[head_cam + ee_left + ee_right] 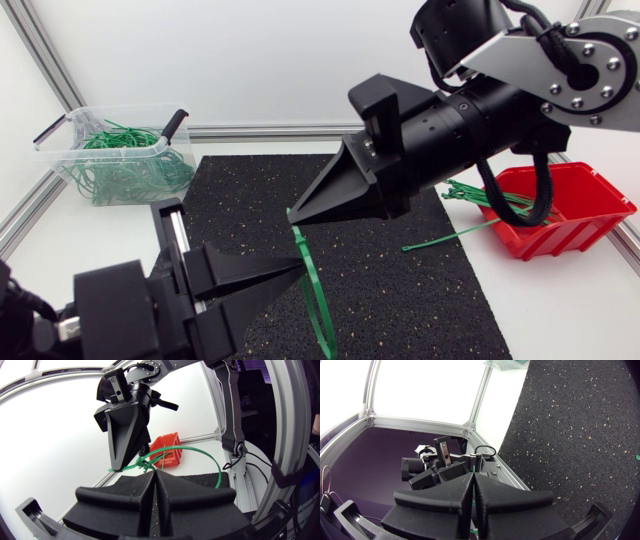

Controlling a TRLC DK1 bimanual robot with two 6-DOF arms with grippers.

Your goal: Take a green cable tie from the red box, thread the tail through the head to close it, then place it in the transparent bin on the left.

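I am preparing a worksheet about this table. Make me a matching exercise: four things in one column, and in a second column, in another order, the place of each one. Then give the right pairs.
Things
1. transparent plastic bin
2. red plastic box
3. looped green cable tie
4. straight green cable tie

Places
A. lying loose on the black speckled mat
B. at the table's right side, with green ties in it
C. held by the fingers of the left gripper and the right gripper
D. at the table's far left, with many green ties in it

Pairs: 1-D, 2-B, 3-C, 4-A
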